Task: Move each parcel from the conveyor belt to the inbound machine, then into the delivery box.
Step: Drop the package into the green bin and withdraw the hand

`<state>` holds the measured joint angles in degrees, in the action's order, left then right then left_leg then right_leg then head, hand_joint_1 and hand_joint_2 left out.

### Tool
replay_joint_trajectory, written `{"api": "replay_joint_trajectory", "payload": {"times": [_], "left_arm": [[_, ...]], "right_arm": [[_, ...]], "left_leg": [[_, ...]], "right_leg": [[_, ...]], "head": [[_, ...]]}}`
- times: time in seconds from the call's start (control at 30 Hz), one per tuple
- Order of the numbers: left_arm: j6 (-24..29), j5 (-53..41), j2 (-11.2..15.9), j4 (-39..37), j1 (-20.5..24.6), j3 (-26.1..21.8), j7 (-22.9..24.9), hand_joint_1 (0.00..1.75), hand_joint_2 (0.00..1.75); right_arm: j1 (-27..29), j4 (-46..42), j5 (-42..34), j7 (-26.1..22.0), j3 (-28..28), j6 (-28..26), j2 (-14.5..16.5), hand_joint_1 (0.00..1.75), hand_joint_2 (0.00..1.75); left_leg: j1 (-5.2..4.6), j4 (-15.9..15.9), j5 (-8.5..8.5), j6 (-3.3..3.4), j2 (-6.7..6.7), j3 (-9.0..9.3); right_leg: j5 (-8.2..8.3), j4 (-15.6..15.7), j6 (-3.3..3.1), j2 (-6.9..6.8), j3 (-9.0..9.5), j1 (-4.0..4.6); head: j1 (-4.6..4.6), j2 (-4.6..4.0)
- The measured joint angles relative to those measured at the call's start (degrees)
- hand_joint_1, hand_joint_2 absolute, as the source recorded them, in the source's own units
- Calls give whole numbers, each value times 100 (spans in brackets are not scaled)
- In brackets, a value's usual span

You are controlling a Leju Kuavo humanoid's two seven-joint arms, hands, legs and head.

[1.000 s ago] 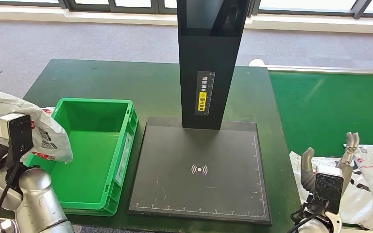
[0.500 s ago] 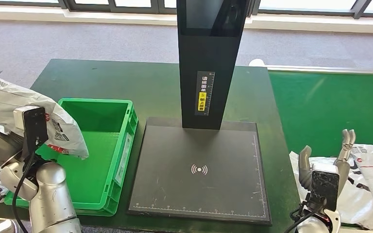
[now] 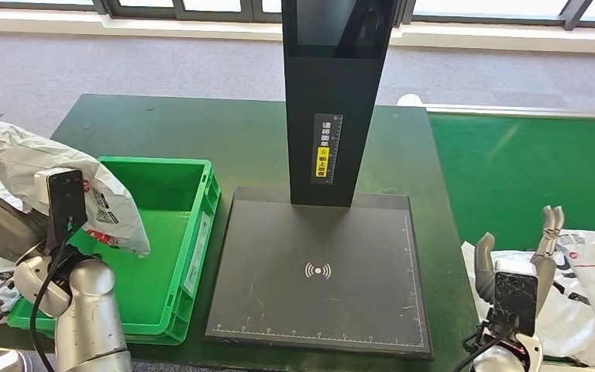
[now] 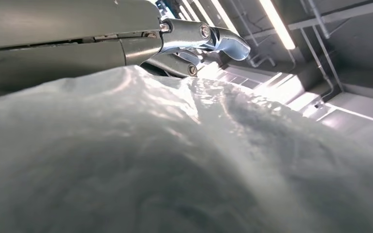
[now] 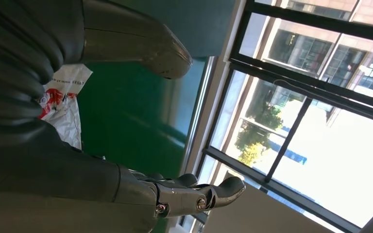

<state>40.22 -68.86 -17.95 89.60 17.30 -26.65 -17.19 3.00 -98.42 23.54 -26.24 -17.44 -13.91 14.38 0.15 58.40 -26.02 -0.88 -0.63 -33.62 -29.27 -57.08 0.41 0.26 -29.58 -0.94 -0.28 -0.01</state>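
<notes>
Gripping white parcel (image 3: 62,182) in left hand (image 4: 126,43), long axis slanting down toward green box (image 3: 178,232), right hand (image 3: 515,256) fingers apart.

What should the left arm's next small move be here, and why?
Probably carry the parcel a bit further right, over the open middle of the box, then lower and let go. The left hand holds the parcel, which overhangs the box's left rim rather than its middle. The right hand waits open above the parcels on the belt.
</notes>
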Motion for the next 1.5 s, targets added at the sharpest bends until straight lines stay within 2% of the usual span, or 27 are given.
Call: {"api": "replay_joint_trajectory", "payload": {"times": [0.23,0.3,0.43,0.5,0.57,0.73,0.8,1.27,1.5], "left_arm": [[-7,-69,172,-76,-58,261,397,0,0],[-69,-257,265,-144,-76,410,663,0,0],[-654,-1072,478,-406,-51,744,1398,0,0],[-493,-1206,566,-516,-46,909,1570,0,0],[-275,-1136,614,-536,-58,1028,1580,0,0],[-300,-1226,704,-534,-87,1176,1627,0,0],[-140,-1229,723,-499,-101,1181,1616,0,0],[-82,-1126,773,-309,-229,1117,1500,0,0],[-449,-1899,815,-527,-170,1135,2273,0,0]], "right_arm": [[3,-2,45,53,0,55,0,0,175],[5,-9,55,55,0,69,0,0,175],[3,-19,95,59,0,165,0,0,175],[1,-28,119,61,0,239,0,0,175],[0,-38,135,61,0,278,0,0,175],[-3,-46,199,69,0,295,0,0,175],[-3,-46,223,71,0,289,0,0,175],[-4,-40,216,56,0,252,-2,0,175],[-5,-39,219,51,0,239,-4,0,175]], "left_leg": [[0,0,0,0,0,0],[0,0,0,0,1,0],[0,0,1,0,-1,1],[0,0,1,-1,4,-1],[0,0,1,-1,9,0],[-1,0,1,-1,4,-1],[0,0,1,-1,6,-1],[0,0,1,-1,1,-2],[0,0,1,-1,7,-1]], "right_leg": [[0,0,0,0,-1,0],[0,0,0,1,-2,0],[1,0,0,0,-4,0],[3,-1,0,4,-2,1],[4,-1,0,7,-2,0],[3,0,0,3,-3,0],[3,0,0,4,-3,0],[2,0,0,1,-1,0],[3,0,0,3,-4,0]], "head": [[0,-1],[0,1],[1,1],[1,-1],[1,-1],[1,-1],[1,0],[0,0],[0,-1]]}}
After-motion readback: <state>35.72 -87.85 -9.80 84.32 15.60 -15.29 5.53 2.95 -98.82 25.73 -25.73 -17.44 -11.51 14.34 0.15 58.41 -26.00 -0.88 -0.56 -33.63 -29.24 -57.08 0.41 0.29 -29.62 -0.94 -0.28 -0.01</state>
